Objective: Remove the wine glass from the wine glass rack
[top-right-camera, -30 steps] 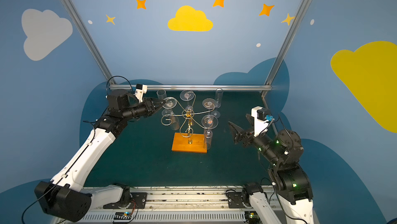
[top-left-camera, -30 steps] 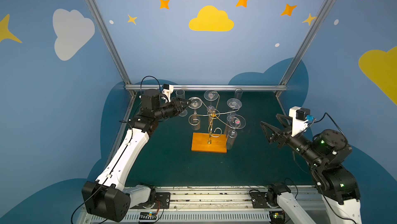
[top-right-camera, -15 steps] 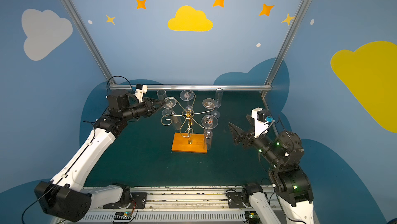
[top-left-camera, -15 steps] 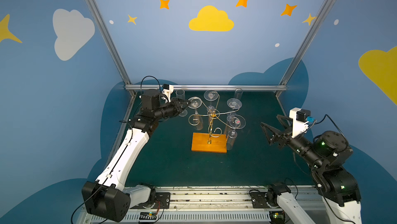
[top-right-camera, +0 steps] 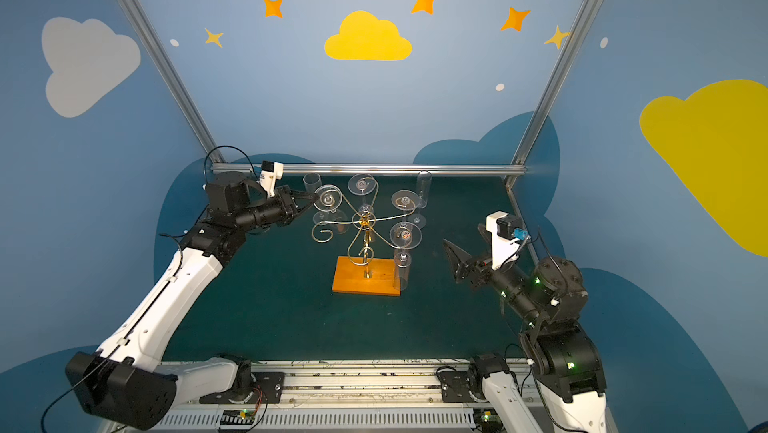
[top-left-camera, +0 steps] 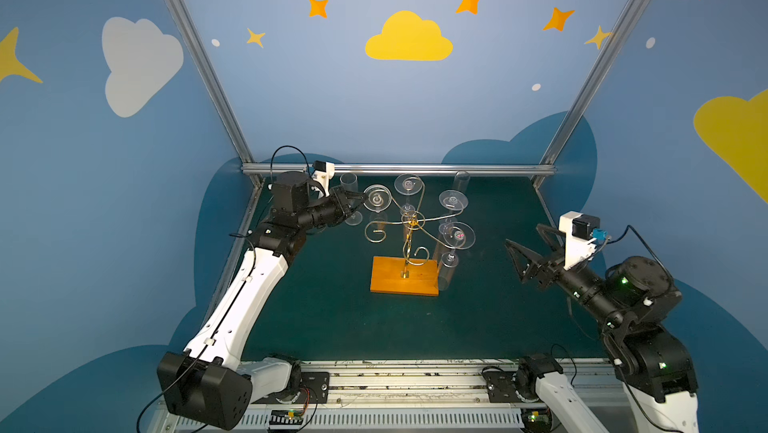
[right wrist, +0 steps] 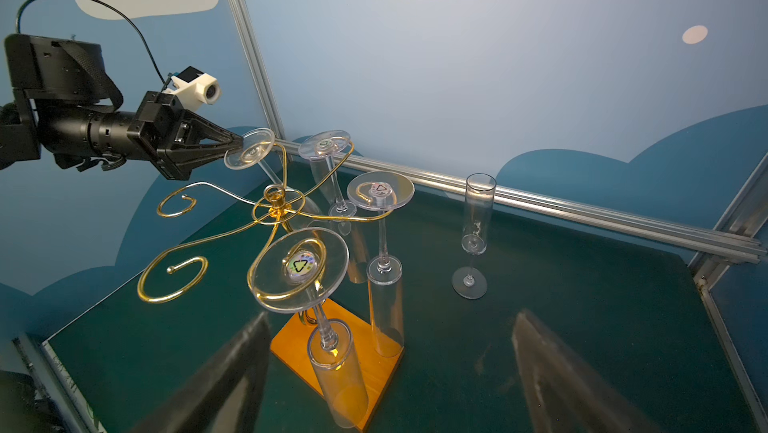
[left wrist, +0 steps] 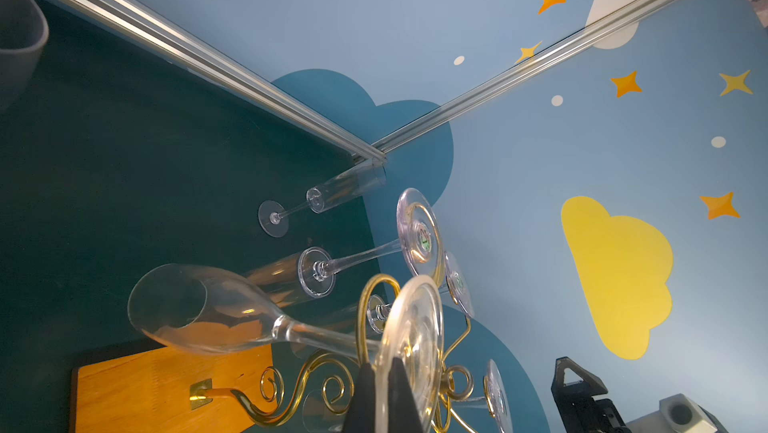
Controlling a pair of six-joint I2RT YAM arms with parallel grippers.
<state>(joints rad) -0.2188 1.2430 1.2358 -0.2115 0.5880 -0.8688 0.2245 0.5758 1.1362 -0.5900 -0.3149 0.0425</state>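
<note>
Nearest you, by the right edge of the tabletop, your right hand hovers above the green surface with its fingers spread wide and nothing between them, pointing toward the middle. The wine glass rack stands about the centre of the tabletop, its gold post rising upright from the orange wooden base. Three other glasses hang upside down from its spiral curls on the right and far sides. The nearest of them shows a round sticker on its foot, and its bowl hangs down by the right end of the base. Farther back on the left side, your left hand reaches in level from the left edge. Its fingers are pinched together on the rim of the foot of the wine glass. That wine glass hangs from the rack's far-left curl, bowl down and foot up, with the foot tilted. In the left wrist view the stem runs through the gold curl, so the glass is not yet off the rack. Just behind the left hand, near the far-left corner, a standing glass rests upright on the tabletop. Close to the far edge on the right, a tall flute stands upright, apart from the rack.
</note>
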